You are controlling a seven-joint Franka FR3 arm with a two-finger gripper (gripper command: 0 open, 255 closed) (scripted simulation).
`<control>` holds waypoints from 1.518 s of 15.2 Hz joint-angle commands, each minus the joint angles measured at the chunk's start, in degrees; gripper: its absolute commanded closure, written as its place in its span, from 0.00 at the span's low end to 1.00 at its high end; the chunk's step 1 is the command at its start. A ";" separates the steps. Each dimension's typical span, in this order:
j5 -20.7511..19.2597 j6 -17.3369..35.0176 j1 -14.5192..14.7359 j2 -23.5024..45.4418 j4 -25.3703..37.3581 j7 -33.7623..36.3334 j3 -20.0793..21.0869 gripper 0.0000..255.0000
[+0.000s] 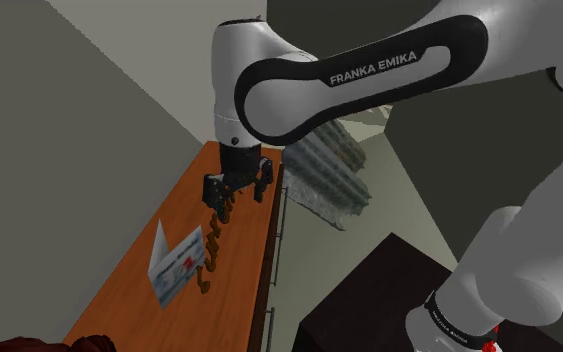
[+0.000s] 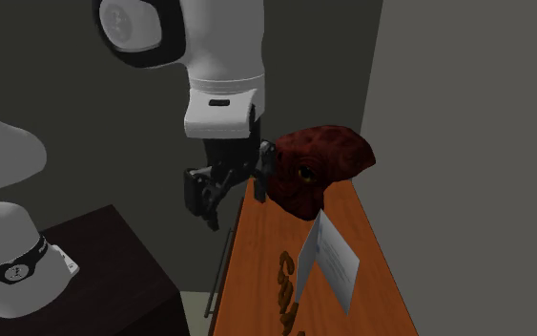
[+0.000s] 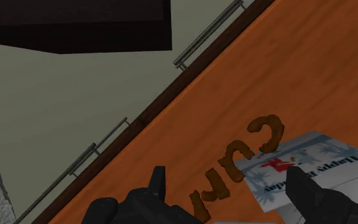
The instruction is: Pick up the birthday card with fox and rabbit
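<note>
I see gripper (image 1: 237, 195) released, jaws apart, hovering over orange counter (image 1: 129, 290) at centre of shoulder view. Card (image 1: 174, 262) stands folded at lower left of centre, just beside brown letters (image 1: 212, 245), clear of gripper.

A long orange-brown wooden countertop (image 1: 179, 215) runs along a plain grey wall (image 1: 59, 150), and its dark front face carries 3 thin grey bar handles (image 3: 206, 35). Below it lies a pale grey-green floor (image 3: 75, 89). A rough, grey, stone-textured mass (image 1: 329, 175) sits just beside the counter on the shoulder view's right, in dim, even light.
</note>
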 commanded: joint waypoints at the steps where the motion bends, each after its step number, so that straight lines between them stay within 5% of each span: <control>1: -2.05 0.84 0.88 4.71 3.39 3.59 1.54 0.00; 7: -9.21 0.66 5.28 18.91 15.62 12.67 3.25 0.00; 14: -16.37 -3.58 13.60 36.36 35.11 20.10 1.95 0.00; 23: -17.30 1.04 14.04 38.65 32.64 20.53 1.12 0.00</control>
